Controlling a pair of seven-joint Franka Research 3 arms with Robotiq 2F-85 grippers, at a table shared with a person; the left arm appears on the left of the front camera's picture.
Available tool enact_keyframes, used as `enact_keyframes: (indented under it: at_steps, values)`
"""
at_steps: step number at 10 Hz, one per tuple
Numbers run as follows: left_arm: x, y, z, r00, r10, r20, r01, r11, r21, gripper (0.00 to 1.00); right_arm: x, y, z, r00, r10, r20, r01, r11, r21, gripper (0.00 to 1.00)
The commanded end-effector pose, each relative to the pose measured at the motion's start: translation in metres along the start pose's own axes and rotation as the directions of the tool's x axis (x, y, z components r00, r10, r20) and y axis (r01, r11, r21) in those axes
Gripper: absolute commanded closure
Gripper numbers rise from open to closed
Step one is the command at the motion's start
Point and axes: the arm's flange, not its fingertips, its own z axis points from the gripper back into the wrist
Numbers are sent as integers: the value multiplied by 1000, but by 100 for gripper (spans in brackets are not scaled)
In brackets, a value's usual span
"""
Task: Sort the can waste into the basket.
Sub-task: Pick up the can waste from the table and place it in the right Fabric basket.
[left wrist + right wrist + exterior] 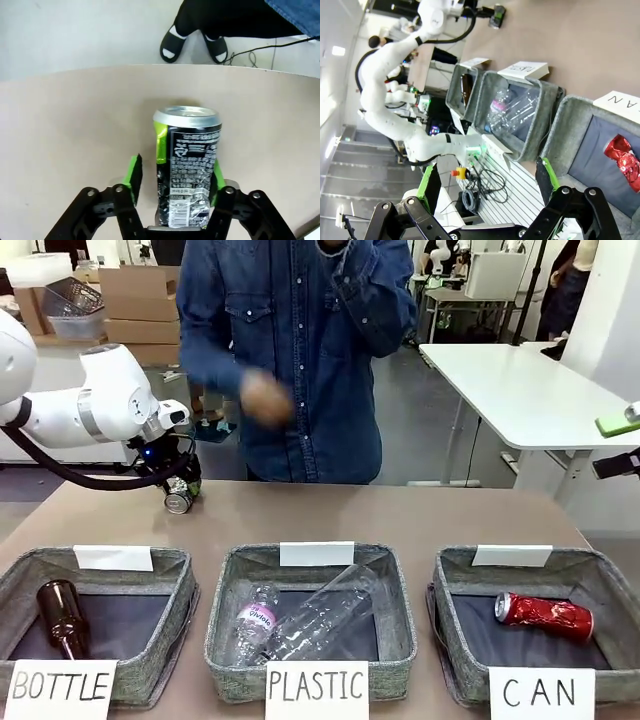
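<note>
Right between the left gripper's (176, 167) parted jaws, the dark can (192, 145).

One can (189, 165) between the left gripper's (175, 176) fingers, near the table's (400, 510) far edge, CAN basket (465, 685) nearer the robot and well off to that gripper's right, other can (545, 615) inside it.

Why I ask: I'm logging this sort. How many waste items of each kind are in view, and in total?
Metal drink cans: 2, a shiny red can in the grey woven basket signed CAN, and a dark printed can with a silver top outside the baskets.
Clear plastic bottles: 2, a small bottle and a large bottle.
Brown glass bottles: 1.
Total: 5.
</note>
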Motion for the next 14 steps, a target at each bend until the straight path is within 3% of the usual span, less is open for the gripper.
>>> enact_keyframes:
  at_steps: [1,5,6,7,9,10,11,12,14]
  values:
    - [4,-1,0,999,21,-29,-20,999,34,100,0,-1,3,1000,29,-8,-29,1000,-5,0]
    - [2,4,5,999,39,-18,-39,999,20,100,0,-1,3,1000,29,-8,-29,1000,-5,0]
    - [-4,15,26,998,62,11,-62,998,14,100,0,-1,3,1000,29,-8,-29,1000,-5,0]
    - [-26,38,73,999,44,27,-44,999,-17,100,0,-1,3,1000,29,-8,-29,1000,-5,0]
    - [-103,95,181,995,14,96,-1,990,-140,100,0,-1,3,1000,29,-8,-29,1000,-5,0]
    - [-153,124,230,994,0,111,26,973,-228,100,0,-1,3,1000,29,-8,-29,1000,-5,0]
    - [-214,171,280,983,36,181,25,945,-326,100,0,-1,3,1000,29,-8,-29,1000,-5,0]
    - [-250,200,299,976,-59,211,156,863,-481,100,0,-1,3,1000,29,-8,-29,1000,-5,0]
    - [-307,240,309,936,-87,342,294,728,-619,100,0,-1,3,1000,29,-8,-29,1000,-5,0]
